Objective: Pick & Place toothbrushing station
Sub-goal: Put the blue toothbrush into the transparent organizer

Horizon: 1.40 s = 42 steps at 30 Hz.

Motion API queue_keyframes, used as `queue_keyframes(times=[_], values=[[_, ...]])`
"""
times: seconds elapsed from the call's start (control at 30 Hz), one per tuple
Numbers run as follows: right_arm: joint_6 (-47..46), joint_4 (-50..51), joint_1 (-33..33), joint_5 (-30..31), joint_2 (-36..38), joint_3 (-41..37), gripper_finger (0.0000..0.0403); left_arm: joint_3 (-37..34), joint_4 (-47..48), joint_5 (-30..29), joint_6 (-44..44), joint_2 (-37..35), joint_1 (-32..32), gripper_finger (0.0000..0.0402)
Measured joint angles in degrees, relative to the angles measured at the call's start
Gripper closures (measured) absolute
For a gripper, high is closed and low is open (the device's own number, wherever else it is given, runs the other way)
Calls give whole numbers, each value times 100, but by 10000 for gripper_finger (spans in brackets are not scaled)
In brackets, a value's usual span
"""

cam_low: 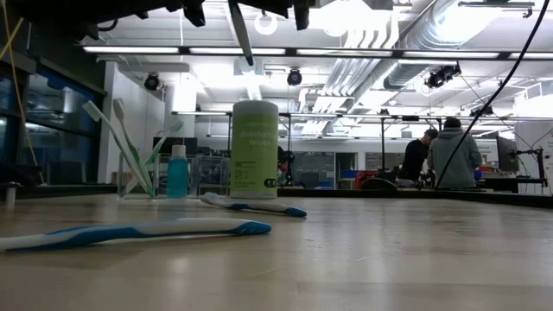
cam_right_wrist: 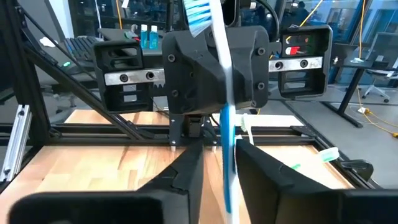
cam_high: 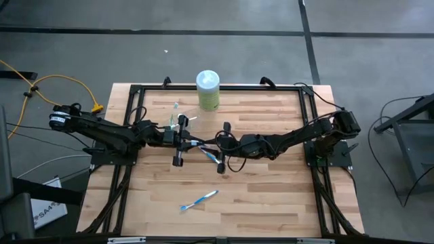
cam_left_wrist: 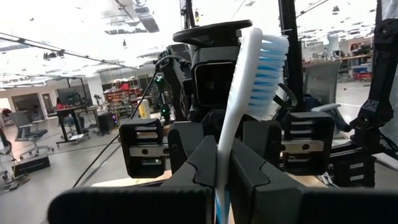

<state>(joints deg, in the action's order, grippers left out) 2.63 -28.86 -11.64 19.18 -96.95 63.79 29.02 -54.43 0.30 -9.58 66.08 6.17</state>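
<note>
A white toothbrush with blue bristles [cam_left_wrist: 264, 65] stands upright in the air over the middle of the table, head up. My left gripper [cam_left_wrist: 222, 171] is shut on it. My right gripper [cam_right_wrist: 221, 168] faces it from the table's right side, open. Its fingers stand on either side of the blue lower handle [cam_right_wrist: 227, 146] with a gap showing. The clear cup [cam_high: 184, 123] with toothbrushes [cam_low: 130, 147] stands on the table just beyond the grippers. A second toothbrush [cam_high: 209, 154] lies flat under the grippers, a third [cam_high: 199, 200] nearer the front edge. My left gripper pinches the toothbrush's white handle [cam_left_wrist: 222, 146] between its two fingers, some way below the bristled head. The fingers come almost level from the table's left and lie across the handle. The brush stands upright, leaning slightly, and is lifted clear of the table.
A tall canister with a pale green lid [cam_high: 207, 89] stands at the table's far edge behind the cup. A black frame [cam_high: 135, 88] runs around the wooden top. Two people [cam_low: 445, 151] are in the room beyond. Bare wood lies to the right and near side.
</note>
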Motion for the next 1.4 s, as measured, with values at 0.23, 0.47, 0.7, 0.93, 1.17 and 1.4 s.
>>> queue_keyframes(times=[0.23, 0.47, 0.7, 0.93, 1.17, 1.4], values=[[8, 295, 2, 131, 0, 0, 268, 0, 6, 146, 149, 1, 0, 394], [39, 846, -4, 990, 0, 2, 224, 0, 354, -49, 53, -59, -7, 394], [-2, 931, 0, 1617, 0, 2, 203, 0, 1376, -688, -133, -692, -275, 394], [-452, 942, -6, 1684, 2, 1, 202, 0, 2230, -795, -79, -1210, -949, 394], [-601, 1002, -84, 1671, 2, 1, 202, -2, 2358, -813, 212, -1044, -1706, 394], [-601, 1034, -151, 1672, 4, 2, 205, -166, 1818, -813, 508, -525, -2218, 394]])
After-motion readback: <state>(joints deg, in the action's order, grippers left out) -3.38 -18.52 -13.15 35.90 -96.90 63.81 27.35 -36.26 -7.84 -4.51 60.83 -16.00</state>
